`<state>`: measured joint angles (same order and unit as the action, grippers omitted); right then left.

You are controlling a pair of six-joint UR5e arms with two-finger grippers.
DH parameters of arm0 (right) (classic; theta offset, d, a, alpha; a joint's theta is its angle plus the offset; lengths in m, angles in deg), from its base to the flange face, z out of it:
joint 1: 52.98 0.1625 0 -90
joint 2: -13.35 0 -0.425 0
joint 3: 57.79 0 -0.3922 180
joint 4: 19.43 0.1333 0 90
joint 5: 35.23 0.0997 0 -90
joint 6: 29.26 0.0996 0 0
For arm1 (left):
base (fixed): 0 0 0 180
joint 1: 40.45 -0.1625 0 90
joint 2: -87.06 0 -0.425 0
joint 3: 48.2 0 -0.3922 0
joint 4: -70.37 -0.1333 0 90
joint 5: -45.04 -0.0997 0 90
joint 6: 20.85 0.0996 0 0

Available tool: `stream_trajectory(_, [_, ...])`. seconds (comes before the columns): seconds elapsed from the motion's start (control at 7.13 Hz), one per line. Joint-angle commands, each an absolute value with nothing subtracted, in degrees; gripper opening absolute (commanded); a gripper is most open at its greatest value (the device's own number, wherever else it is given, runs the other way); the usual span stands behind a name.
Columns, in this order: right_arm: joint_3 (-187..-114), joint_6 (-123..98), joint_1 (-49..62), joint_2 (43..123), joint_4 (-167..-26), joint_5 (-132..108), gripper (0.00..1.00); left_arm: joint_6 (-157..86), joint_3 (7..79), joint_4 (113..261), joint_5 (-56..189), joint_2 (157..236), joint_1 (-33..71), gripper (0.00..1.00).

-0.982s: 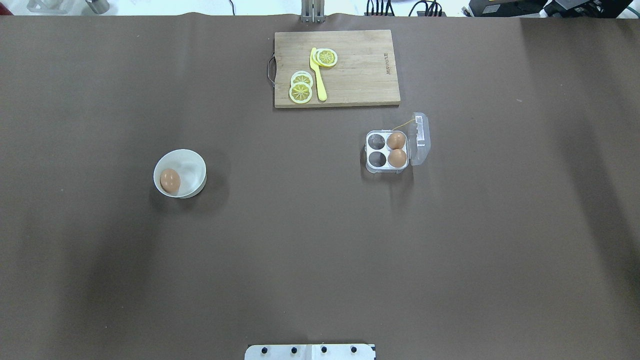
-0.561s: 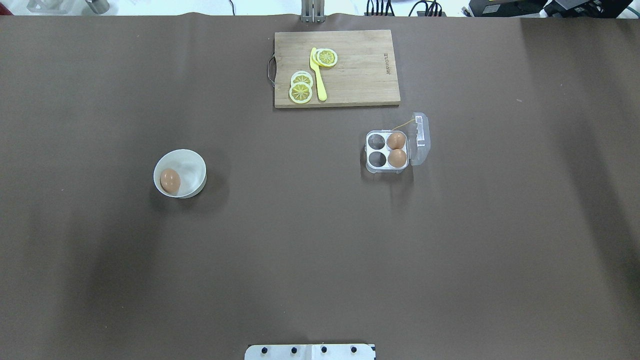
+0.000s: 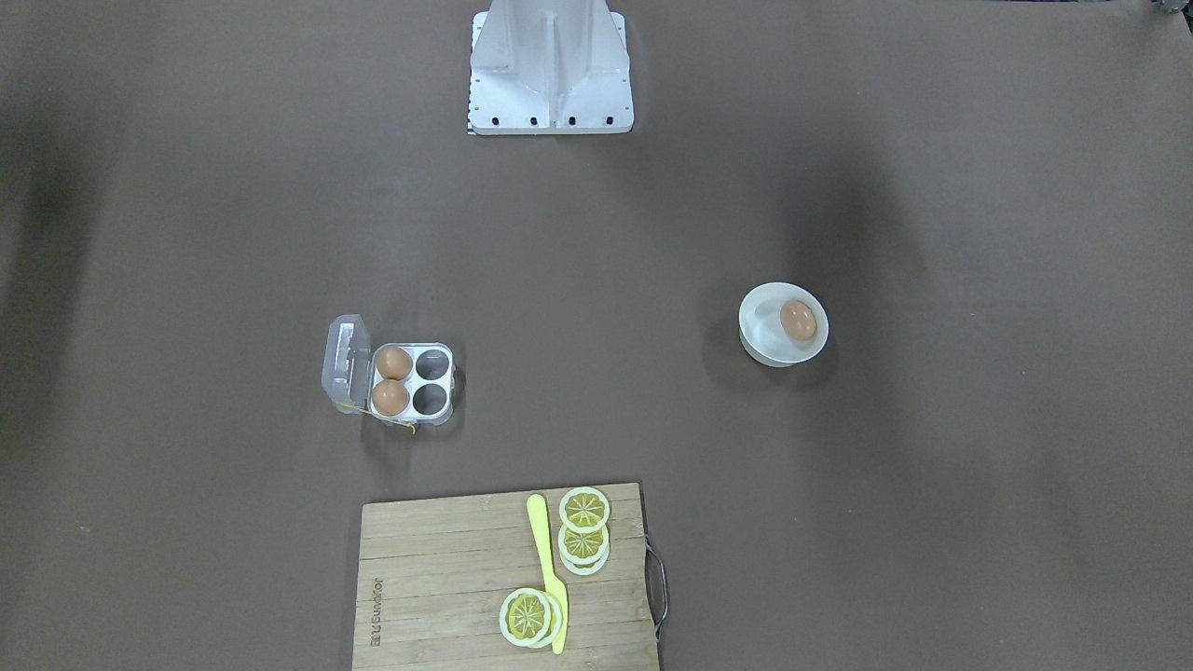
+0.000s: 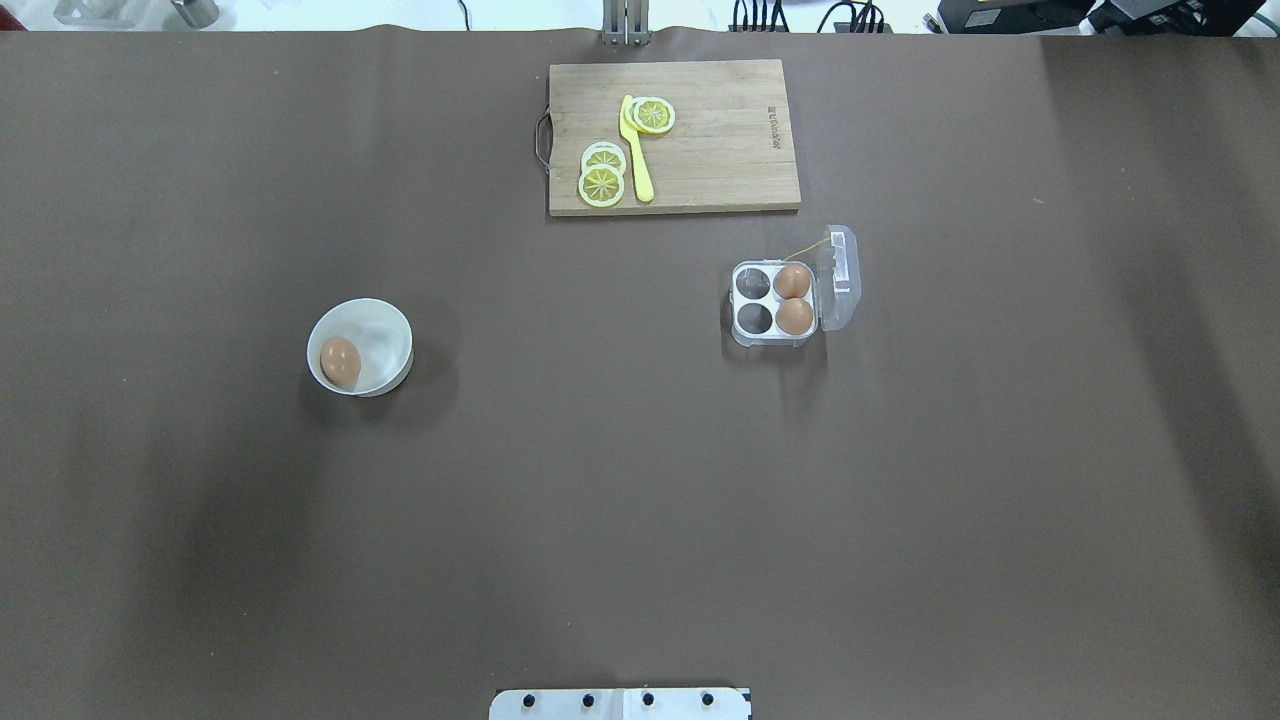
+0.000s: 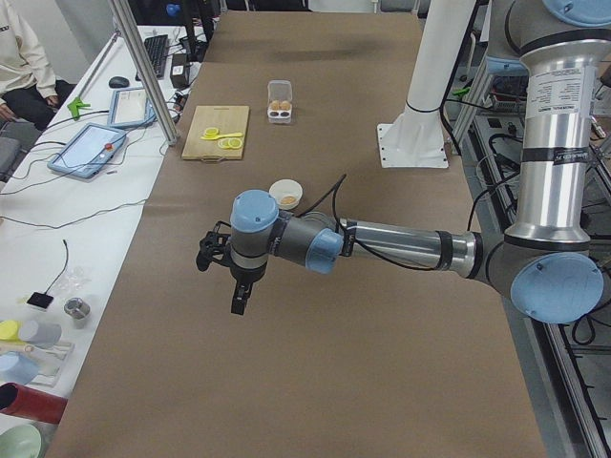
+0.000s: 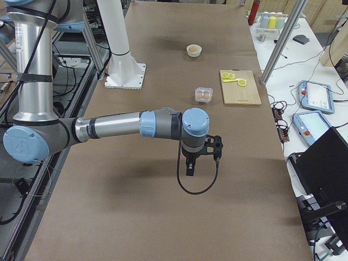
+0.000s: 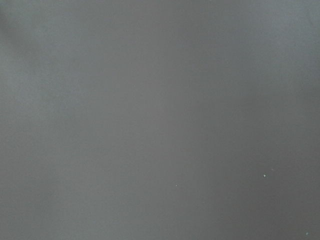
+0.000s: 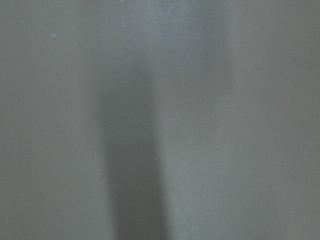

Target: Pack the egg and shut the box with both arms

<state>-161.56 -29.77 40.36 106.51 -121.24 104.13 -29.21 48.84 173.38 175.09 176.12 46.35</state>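
One orange-brown egg [image 4: 340, 361] lies in a white bowl [image 4: 388, 322] on the table's left half; it also shows in the front view [image 3: 798, 320]. The clear box [image 4: 772, 301] stands right of centre with its lid [image 4: 840, 278] open to the right. Two eggs [image 4: 793, 281] [image 4: 795, 316] fill its right cells; the two left cells are empty. Both arms are outside the overhead and front views. The left gripper [image 5: 239, 296] and the right gripper [image 6: 190, 167] hang above bare table, far from box and bowl. I cannot tell whether either is open or shut. Both wrist views show only brown table cover.
A wooden cutting board [image 4: 720, 140] with lemon slices [image 4: 602, 177] and a yellow knife [image 4: 636, 150] lies at the far edge, just behind the box. The white stand [image 3: 550, 65] is at the robot's side of the table.
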Motion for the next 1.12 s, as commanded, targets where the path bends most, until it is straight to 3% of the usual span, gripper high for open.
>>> stream_trajectory(0.0, [-161.9,-29.7,40.4,106.6,-121.3,104.8,1.00,-29.2,48.7,173.3,174.8,176.2,46.3,0.97])
stream_trajectory(0.42, [-162.4,-29.7,40.5,106.8,-121.3,104.9,1.00,-39.7,49.7,172.8,175.6,179.6,44.2,0.98])
stream_trajectory(0.98, [-162.3,-29.6,40.4,106.8,-121.2,105.7,1.00,-73.8,58.0,172.7,174.9,186.8,26.5,0.97])
